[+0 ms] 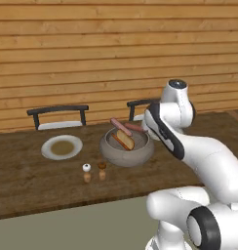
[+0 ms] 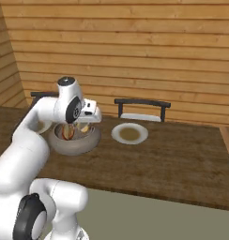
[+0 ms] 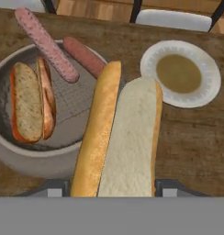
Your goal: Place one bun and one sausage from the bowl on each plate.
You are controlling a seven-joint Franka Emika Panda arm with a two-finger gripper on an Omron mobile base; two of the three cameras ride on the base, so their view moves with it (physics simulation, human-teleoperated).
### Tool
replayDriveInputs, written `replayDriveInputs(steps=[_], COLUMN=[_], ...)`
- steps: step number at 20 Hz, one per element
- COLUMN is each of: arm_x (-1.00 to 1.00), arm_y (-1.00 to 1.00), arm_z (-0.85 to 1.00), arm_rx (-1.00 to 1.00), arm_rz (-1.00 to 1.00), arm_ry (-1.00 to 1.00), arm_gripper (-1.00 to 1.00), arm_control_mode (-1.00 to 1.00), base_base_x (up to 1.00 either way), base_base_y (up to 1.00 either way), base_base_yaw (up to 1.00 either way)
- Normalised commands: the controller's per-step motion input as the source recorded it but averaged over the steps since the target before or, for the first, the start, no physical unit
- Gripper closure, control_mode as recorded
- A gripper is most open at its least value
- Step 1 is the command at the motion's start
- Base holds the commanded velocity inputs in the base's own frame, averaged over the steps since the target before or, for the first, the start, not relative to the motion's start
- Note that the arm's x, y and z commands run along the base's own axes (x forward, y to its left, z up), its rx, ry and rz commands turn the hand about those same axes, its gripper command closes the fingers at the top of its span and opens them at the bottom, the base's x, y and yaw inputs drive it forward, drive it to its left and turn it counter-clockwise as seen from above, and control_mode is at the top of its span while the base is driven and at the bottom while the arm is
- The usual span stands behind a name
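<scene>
A golden-brown bun (image 3: 118,137) with a pale cut face is clamped in my gripper (image 3: 111,188), which is shut on it and holds it above the right rim of the grey bowl (image 3: 36,158). The second bun (image 3: 31,101) lies open inside the bowl. Two pinkish sausages (image 3: 47,43) (image 3: 84,56) rest across the bowl's far rim. One white plate (image 3: 180,73) with a tan centre sits just right of the bowl, bare. The other plate (image 1: 62,147) lies left of the bowl (image 1: 127,146), also bare. From the right base view, my gripper (image 2: 82,125) hangs over the bowl (image 2: 74,140).
Salt and pepper shakers (image 1: 86,172) (image 1: 102,171) stand in front of the bowl near the table's front edge. Two dark chairs (image 1: 57,117) (image 2: 142,108) sit behind the wooden table (image 2: 172,164), against a plank wall.
</scene>
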Motion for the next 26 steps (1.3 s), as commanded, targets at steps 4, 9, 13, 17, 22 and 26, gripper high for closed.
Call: replayDriveInputs(steps=[4,9,13,17,22,26], arm_x=[-0.06,0.00,0.54,0.72,0.50,0.35], arm_y=[-1.00,-0.95,-0.49,0.05,0.33,0.01], arm_z=[0.34,0.07,-0.01,-0.39,-0.48,-0.22], arm_rx=[0.00,0.00,0.00,0.00,-0.01,0.02], arm_rz=[0.00,0.01,0.02,0.02,0.00,0.00], arm_ry=[-0.05,-0.01,-0.01,0.00,0.00,0.03], arm_gripper=[1.00,1.00,1.00,1.00,1.00,1.00], arm_control_mode=[-1.00,-1.00,-1.00,-1.00,-1.00,-1.00], base_base_x=[0.00,0.00,0.00,0.00,0.00,0.00], base_base_y=[0.00,0.00,0.00,0.00,0.00,0.00], base_base_yaw=[0.00,0.00,0.00,0.00,0.00,0.00])
